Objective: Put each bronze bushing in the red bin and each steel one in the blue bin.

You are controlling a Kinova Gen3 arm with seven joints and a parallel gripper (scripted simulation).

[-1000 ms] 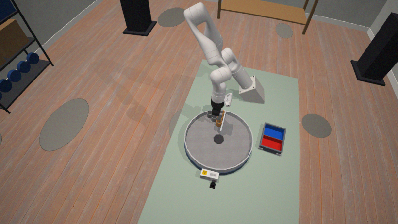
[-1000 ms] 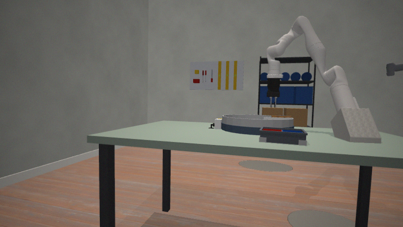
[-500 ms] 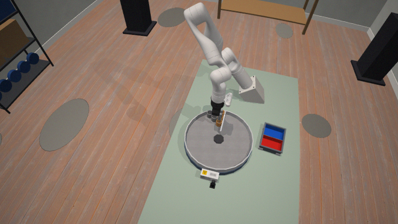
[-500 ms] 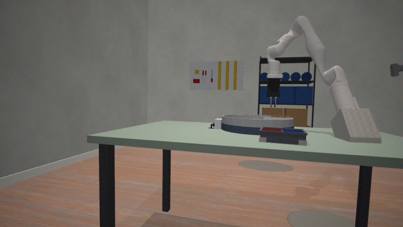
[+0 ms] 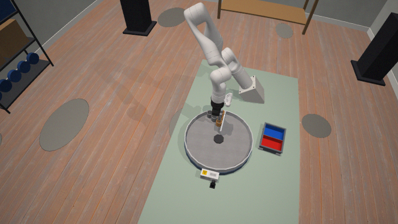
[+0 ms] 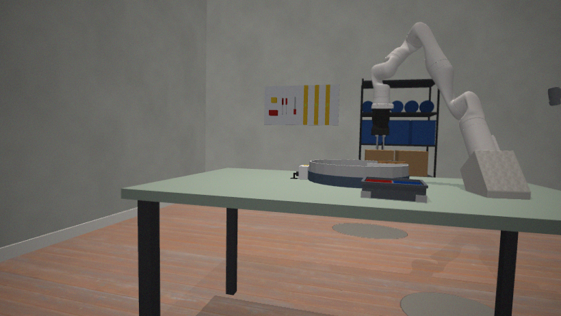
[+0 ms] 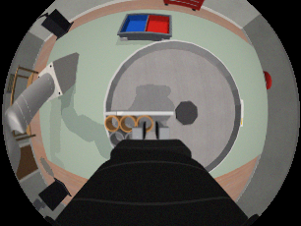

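Two-finger black gripper (image 5: 216, 118) (image 6: 380, 148) (image 7: 150, 127), top view: above the round grey-walled turntable (image 5: 206, 155) (image 6: 337, 167) (image 7: 148, 64), its fingertips hard to separate from grey bushings behind; an orange-bronze bushing (image 5: 219, 122) (image 7: 112, 123) stands beside a white bar. White box's yellow label: lettering illegible. Exterior: fingers parted, nothing between them, above the rim; wall hides the bushings. Wrist: three bronze rings in a row, the third partly covered by a finger; grey rings, probably steel, partly hidden below.

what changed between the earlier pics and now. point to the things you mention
Nothing visibly changed. The arm (image 5: 210, 53) (image 6: 439, 64) and gripper (image 5: 216, 118) (image 6: 380, 148) (image 7: 150, 127) hover as before above the turntable (image 5: 223, 155) (image 6: 333, 178) (image 7: 172, 64); the bushings there and both bins have stayed put. Nothing was taken hold of or let go.
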